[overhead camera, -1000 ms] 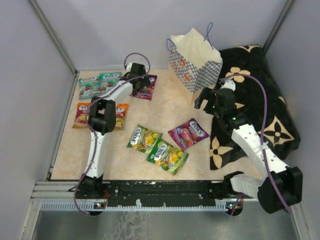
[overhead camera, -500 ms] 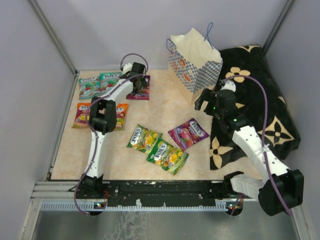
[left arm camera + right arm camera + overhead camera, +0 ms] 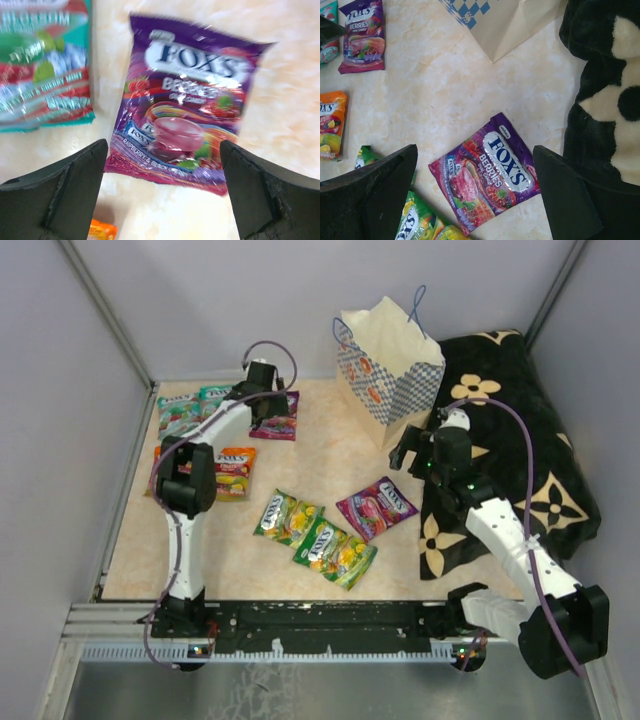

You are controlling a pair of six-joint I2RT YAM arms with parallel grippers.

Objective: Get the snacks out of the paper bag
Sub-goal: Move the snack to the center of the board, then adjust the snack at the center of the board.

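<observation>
The paper bag (image 3: pixel 392 365) stands mouth up at the far side of the marbled surface (image 3: pixel 330 445), just beside a black flower-patterned cloth (image 3: pixel 530 440) on the right. The snacks lie flat on the surface outside the bag. Two teal packets (image 3: pixel 190 408) sit at the far left, with a purple berries packet (image 3: pixel 283 420) next to them. An orange packet (image 3: pixel 232 462) is partly hidden under the left arm (image 3: pixel 185 530). Overlapping green packets (image 3: pixel 320 535) lie near the middle, and a second purple packet (image 3: pixel 378 507) lies beside those. Whether the bag holds any more cannot be seen. The left fingers (image 3: pixel 60 195) are spread wide and empty, hanging above the purple berries packet. The right fingers (image 3: pixel 370 195) are likewise released with nothing between them, above the second purple packet and near the bag's bottom corner.
</observation>
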